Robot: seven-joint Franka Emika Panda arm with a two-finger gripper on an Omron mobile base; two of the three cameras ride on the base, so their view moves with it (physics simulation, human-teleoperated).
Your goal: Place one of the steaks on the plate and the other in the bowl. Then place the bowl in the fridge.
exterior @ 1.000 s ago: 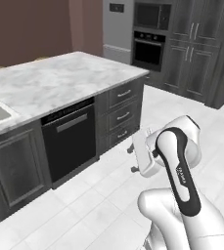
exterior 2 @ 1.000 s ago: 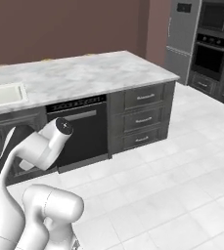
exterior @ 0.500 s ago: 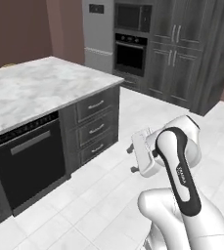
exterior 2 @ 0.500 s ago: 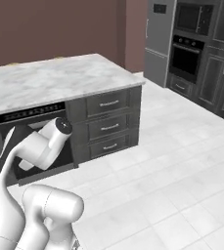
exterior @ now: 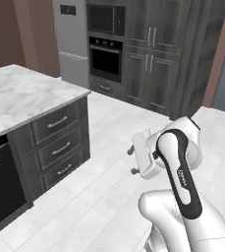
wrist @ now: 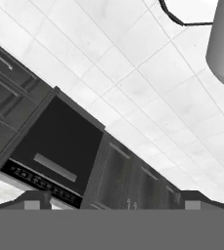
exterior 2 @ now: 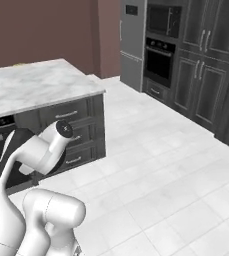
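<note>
Base views show the fridge (exterior: 73, 42) beyond the island (exterior 2: 36, 87); end effector (exterior: 132, 161) spread, empty.

Grey fridge (exterior: 73, 42); white-marbled counter (exterior: 20, 96); dark cabinets (exterior: 158, 54); white-tiled floor (exterior 2: 171, 170).

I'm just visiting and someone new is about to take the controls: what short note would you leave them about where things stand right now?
End effector: open, holding nothing, carried above counter height over the white floor tiles beside the island counter.
Fridge: at the far wall, left of the wall oven, door shut.
Steaks, plate and bowl: no position to report from these pictures.
Done: nothing that can be confirmed.
Left: find the steaks, put one on the plate and one in the bowl, then put the bowl in the fridge.
</note>
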